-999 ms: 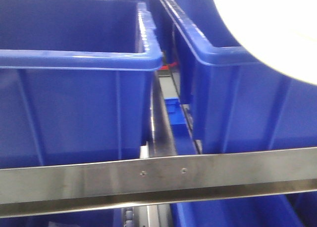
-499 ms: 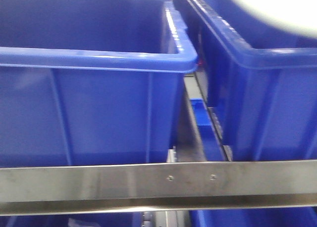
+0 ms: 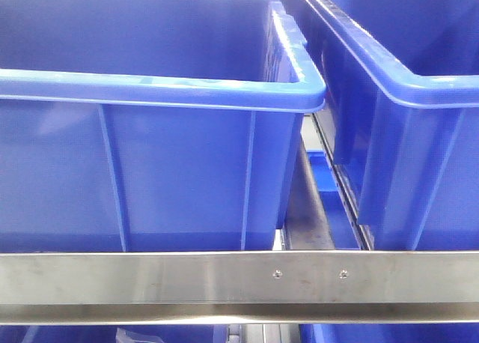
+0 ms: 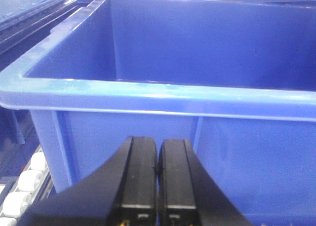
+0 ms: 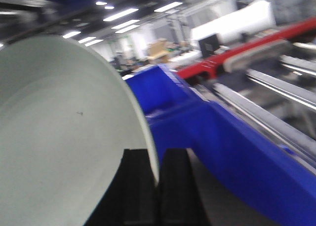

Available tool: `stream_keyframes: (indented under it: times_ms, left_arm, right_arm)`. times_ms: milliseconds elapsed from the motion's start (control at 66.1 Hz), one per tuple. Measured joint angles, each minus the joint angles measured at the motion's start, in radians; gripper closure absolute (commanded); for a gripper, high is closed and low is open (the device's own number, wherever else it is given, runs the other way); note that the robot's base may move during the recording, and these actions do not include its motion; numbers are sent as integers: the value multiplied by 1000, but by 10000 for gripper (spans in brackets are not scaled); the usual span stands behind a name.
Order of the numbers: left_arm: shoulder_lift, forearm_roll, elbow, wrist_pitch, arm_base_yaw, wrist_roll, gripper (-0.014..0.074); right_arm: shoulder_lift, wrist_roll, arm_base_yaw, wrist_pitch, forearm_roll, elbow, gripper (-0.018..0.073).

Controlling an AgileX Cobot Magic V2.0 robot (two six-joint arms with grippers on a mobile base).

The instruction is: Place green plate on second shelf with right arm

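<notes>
The green plate [image 5: 64, 137] fills the left of the right wrist view, pale and tilted on edge. My right gripper [image 5: 157, 159] is shut on its rim, which sits between the two black fingers. A blue bin [image 5: 212, 132] lies just to its right. In the front view the plate is out of view. The second shelf shows there as a steel front rail [image 3: 187, 277] with two small screws, carrying two large blue bins [image 3: 150, 171] [image 3: 419, 133]. My left gripper [image 4: 157, 147] is shut on nothing, close in front of a blue bin's wall [image 4: 197, 137].
A narrow gap with a steel strip and a smaller blue tray [image 3: 329, 186] separates the two bins. More blue bins sit below the rail [image 3: 389, 334]. White rollers [image 4: 19, 201] show at the lower left. A red beam [image 5: 237, 53] and conveyor rails run at the right.
The bins and the rail have slid to the right in the front view. The pale plate that showed at its top right corner has gone out of that view.
</notes>
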Motion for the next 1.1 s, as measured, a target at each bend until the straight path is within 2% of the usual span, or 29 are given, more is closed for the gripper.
stream_keyframes:
  times_ms: [61,257,318,439,499,560,681,741,832,968,1104]
  left_arm:
    - [0,0,0,0,0,0,466]
    - [0,0,0,0,0,0,466]
    - [0,0,0,0,0,0,466]
    - [0,0,0,0,0,0,466]
    - [0,0,0,0,0,0,466]
    - [0,0,0,0,0,0,466]
    - [0,0,0,0,0,0,466]
    - [0,0,0,0,0,0,466]
    - [0,0,0,0,0,0,466]
    - [0,0,0,0,0,0,466]
    - [0,0,0,0,0,0,466]
  right_arm:
    - [54,0,-9,-5,17,-19,437]
    - [193,0,-13,45,30,-100,128]
    - [221,2,-13,58,30,-119,93]
    - [250,2,-14,95,30,-150,92]
    - [250,2,-14,103,30,-155,120]
    - [250,2,-14,110,30,-155,212]
    - [236,2,-14,165,8,-155,554]
    - [215,2,-14,204,-32,-155,515]
    - [171,2,-14,274,-130,-155,545]
    - [85,2,-7,393,-299,-155,542]
    - [2,2,-3,473,-363,-155,542]
